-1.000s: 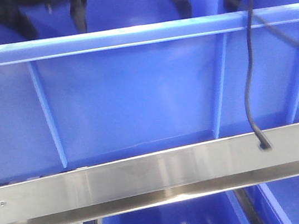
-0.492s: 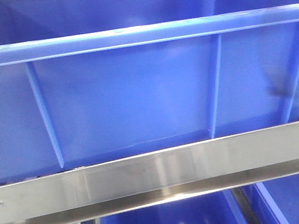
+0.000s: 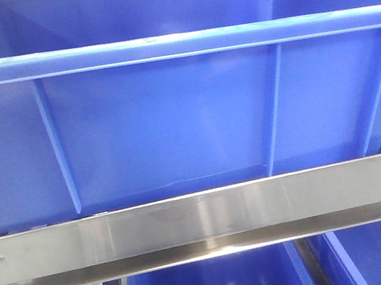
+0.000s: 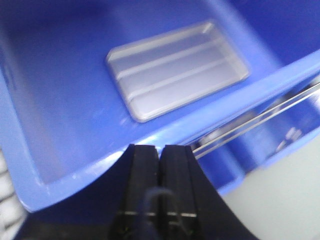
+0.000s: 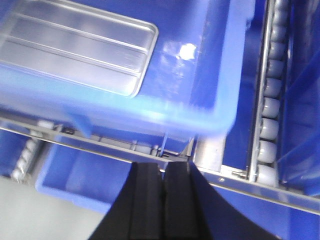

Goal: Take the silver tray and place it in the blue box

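The silver tray (image 4: pixel 177 70) is seen lying flat on the floor of the blue box (image 3: pixel 172 116), ribs up, its long edge close to the near wall; it is also visible in the right wrist view (image 5: pixel 75 47), resting inside the crate and touched by neither arm. The placing step is therefore judged complete, and the step in hand appears to be the withdrawal of both arms clear of the box.

The left gripper (image 4: pixel 160 160) is held above and outside the box rim, its jaws pressed together with nothing between them. The right gripper (image 5: pixel 163 177) is likewise closed and empty, positioned over the steel rail (image 3: pixel 201 216) in front of the box, near a roller track (image 5: pixel 270 100) running beside the crate. In the front view neither gripper is seen; only the box's ribbed front wall and the rail below it are shown, with a lower blue bin (image 3: pixel 218 281) underneath.

Little further is judged to be required: the arms would need only to be kept clear of the rim and brought to rest. No regrasp seems called for, since the tray looks settled and level.
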Available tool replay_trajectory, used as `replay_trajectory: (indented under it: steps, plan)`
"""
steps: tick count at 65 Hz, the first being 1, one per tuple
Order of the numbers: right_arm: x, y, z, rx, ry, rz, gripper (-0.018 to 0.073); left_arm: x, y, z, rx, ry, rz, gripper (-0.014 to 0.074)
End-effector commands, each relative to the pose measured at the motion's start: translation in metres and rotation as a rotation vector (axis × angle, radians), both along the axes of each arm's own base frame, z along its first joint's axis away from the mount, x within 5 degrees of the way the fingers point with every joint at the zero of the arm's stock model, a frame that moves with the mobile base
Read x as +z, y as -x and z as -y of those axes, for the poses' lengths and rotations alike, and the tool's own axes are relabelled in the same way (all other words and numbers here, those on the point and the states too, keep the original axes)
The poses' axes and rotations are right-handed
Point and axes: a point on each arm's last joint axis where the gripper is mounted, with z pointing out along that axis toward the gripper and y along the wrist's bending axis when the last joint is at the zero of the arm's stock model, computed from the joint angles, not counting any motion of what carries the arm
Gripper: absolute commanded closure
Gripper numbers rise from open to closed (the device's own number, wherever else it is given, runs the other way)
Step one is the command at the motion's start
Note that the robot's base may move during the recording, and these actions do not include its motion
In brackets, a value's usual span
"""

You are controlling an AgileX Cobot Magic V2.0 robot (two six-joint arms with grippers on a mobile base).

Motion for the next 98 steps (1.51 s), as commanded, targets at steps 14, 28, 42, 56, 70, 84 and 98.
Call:
replay_trajectory:
  steps: [14,28,42,56,70,84,98]
  plan:
    - [-0.023,0.06,0.027,0.07,-0.125,0.359,0.0506,-0.007,0.031,-0.024,-0.079,0.165,0.256,0.0693]
    - [-0.023,0.067,0.031,0.071,-0.128,0.408,0.0506,-0.01,0.033,-0.025,-0.079,0.182,0.236,0.0693]
    - [-0.023,0.067,0.031,0.07,-0.127,0.406,0.0506,-0.01,0.032,-0.025,-0.079,0.181,0.235,0.0693]
    - [-0.023,0.067,0.031,0.07,-0.127,0.406,0.0506,-0.01,0.032,-0.025,-0.077,0.178,0.229,0.0693]
    - [-0.023,0.067,0.031,0.07,-0.127,0.406,0.0506,-0.023,0.036,-0.033,-0.015,0.214,0.216,0.0693]
    - [-0.023,0.067,0.031,0.07,-0.127,0.406,0.0506,-0.066,0.04,-0.057,0.23,0.236,0.374,0.0693]
    - [-0.023,0.067,0.031,0.07,-0.127,0.406,0.0506,-0.12,0.046,-0.071,0.414,0.239,0.434,0.0693]
